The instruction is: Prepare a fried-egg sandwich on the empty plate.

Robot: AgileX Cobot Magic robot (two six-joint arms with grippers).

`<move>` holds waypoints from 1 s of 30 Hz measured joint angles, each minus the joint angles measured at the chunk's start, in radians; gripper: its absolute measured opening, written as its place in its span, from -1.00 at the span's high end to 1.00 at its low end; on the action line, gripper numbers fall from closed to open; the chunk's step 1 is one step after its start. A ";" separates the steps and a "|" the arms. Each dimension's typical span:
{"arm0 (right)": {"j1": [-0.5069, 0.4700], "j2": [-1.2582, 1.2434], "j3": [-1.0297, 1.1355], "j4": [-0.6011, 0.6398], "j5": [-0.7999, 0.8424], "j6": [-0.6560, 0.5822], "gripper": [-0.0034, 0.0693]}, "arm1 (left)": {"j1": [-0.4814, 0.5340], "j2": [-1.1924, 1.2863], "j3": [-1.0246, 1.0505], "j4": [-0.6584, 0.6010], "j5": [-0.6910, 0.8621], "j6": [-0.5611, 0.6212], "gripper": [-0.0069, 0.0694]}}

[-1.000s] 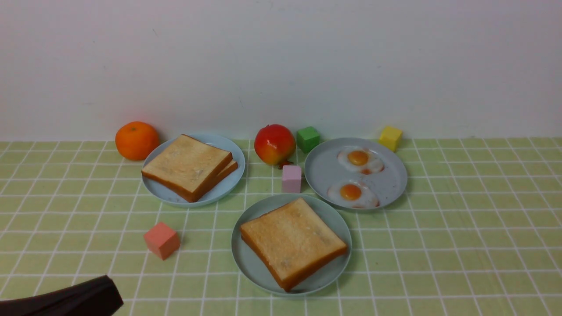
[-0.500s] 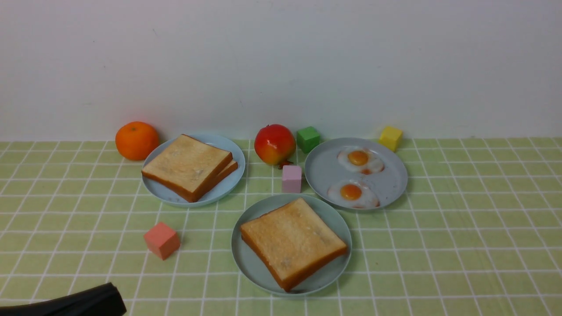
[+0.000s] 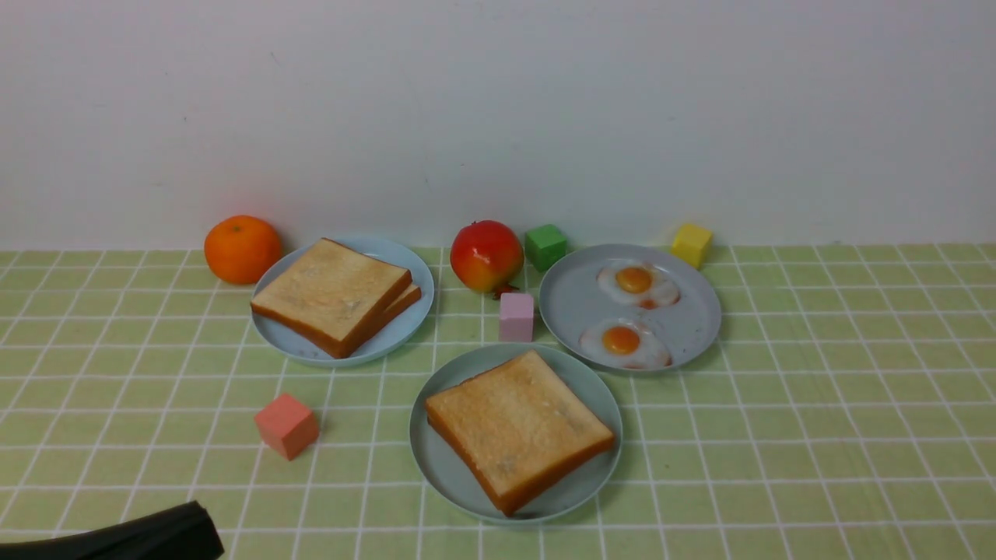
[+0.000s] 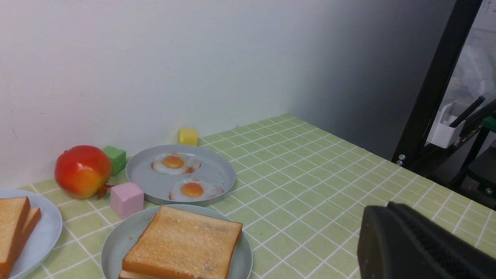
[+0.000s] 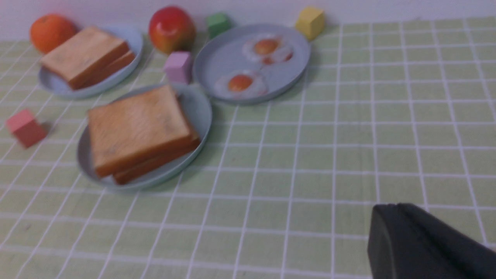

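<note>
The left gripper [image 3: 148, 535] is cut off at the front view's bottom edge — right wrist view blurred.

Stacked toast slices [image 5: 135, 130] lie on the large plate [image 5: 199, 112], on a green checked surface [image 5: 348, 135]. Beyond it, a second plate [image 5: 217, 66] holds two fried eggs [image 5: 240, 83]. The right gripper [image 5: 422, 242], jaws closed, fills the near corner.

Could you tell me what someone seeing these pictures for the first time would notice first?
Probably the toast sandwich on the large mint plate nearest the robot, its second slice showing underneath in the right wrist view. Behind it to the right, two fried eggs lie on a grey-blue plate; toward the back left, more toast sits beside a bright orange.
</note>
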 joint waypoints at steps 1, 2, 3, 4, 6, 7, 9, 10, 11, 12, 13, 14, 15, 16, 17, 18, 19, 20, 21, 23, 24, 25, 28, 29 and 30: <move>-0.019 -0.030 0.084 -0.005 -0.108 -0.001 0.94 | 0.000 0.000 0.000 0.000 0.000 0.000 0.83; -0.024 -0.048 0.143 -0.010 -0.185 -0.002 0.94 | 0.000 0.000 0.000 0.000 0.000 0.000 0.83; -0.027 -0.059 0.188 -0.014 -0.245 -0.002 0.94 | 0.000 0.000 0.000 0.000 0.000 0.000 0.83; -0.029 -0.064 0.232 -0.017 -0.318 -0.003 0.94 | 0.000 0.000 0.000 0.000 0.000 0.000 0.82; -0.029 -0.067 0.356 -0.023 -0.448 -0.002 0.94 | 0.000 0.000 0.000 0.000 0.000 0.000 0.82; -0.029 -0.067 0.383 -0.024 -0.489 0.001 0.94 | 0.000 0.000 0.000 0.000 0.000 0.000 0.82; -0.030 -0.067 0.429 -0.044 -0.489 0.022 0.94 | 0.000 0.000 0.000 0.000 0.000 0.000 0.81; -0.030 -0.067 0.431 -0.048 -0.481 0.026 0.94 | 0.000 0.000 0.000 0.000 0.000 0.000 0.81; -0.030 -0.067 0.437 -0.087 -0.451 0.051 0.94 | 0.000 0.000 0.000 0.000 -0.001 0.000 0.81; -0.030 -0.067 0.437 -0.087 -0.448 0.055 0.94 | 0.000 0.000 0.000 0.000 -0.001 0.000 0.81; -0.033 -0.067 0.434 -0.123 -0.429 0.082 0.94 | 0.000 0.001 0.000 0.000 0.000 0.000 0.81; -0.035 -0.067 0.432 -0.142 -0.423 0.101 0.94 | 0.000 0.001 0.000 0.000 0.000 0.000 0.81; -0.036 -0.067 0.431 -0.158 -0.420 0.116 0.94 | 0.000 0.001 0.000 0.000 0.000 0.000 0.81; -0.038 -0.067 0.431 -0.167 -0.417 0.126 0.94 | 0.000 0.001 0.000 0.000 0.000 0.000 0.81; -0.038 -0.067 0.431 -0.174 -0.416 0.133 0.94 | 0.000 0.001 0.000 0.000 0.000 0.000 0.81; -0.038 -0.067 0.430 -0.181 -0.415 0.137 0.94 | 0.000 0.002 0.000 0.000 0.000 0.000 0.81; -0.038 -0.067 0.430 -0.181 -0.415 0.137 0.94 | 0.000 0.002 0.000 0.000 0.000 0.000 0.81; -0.038 -0.067 0.430 -0.181 -0.414 0.140 0.94 | 0.000 0.002 0.000 0.000 0.000 0.000 0.81; -0.038 -0.067 0.430 -0.181 -0.414 0.140 0.94 | 0.000 0.002 0.000 0.000 0.000 0.000 0.81; -0.038 -0.067 0.430 -0.181 -0.413 0.140 0.94 | 0.000 0.002 0.000 0.000 0.001 0.000 0.81; -0.038 -0.067 0.430 -0.181 -0.413 0.140 0.94 | 0.000 0.002 0.000 0.000 0.001 0.000 0.81; -0.038 -0.067 0.429 -0.181 -0.411 0.140 0.93 | 0.000 0.002 0.000 0.000 0.002 0.000 0.81; -0.038 -0.067 0.429 -0.181 -0.411 0.140 0.93 | 0.000 0.002 0.000 0.000 0.003 0.000 0.80; -0.038 -0.067 0.429 -0.181 -0.411 0.140 0.92 | 0.000 0.002 0.000 0.000 0.003 0.000 0.80; -0.038 -0.067 0.429 -0.181 -0.411 0.140 0.92 | 0.000 0.002 0.000 0.000 0.003 0.000 0.80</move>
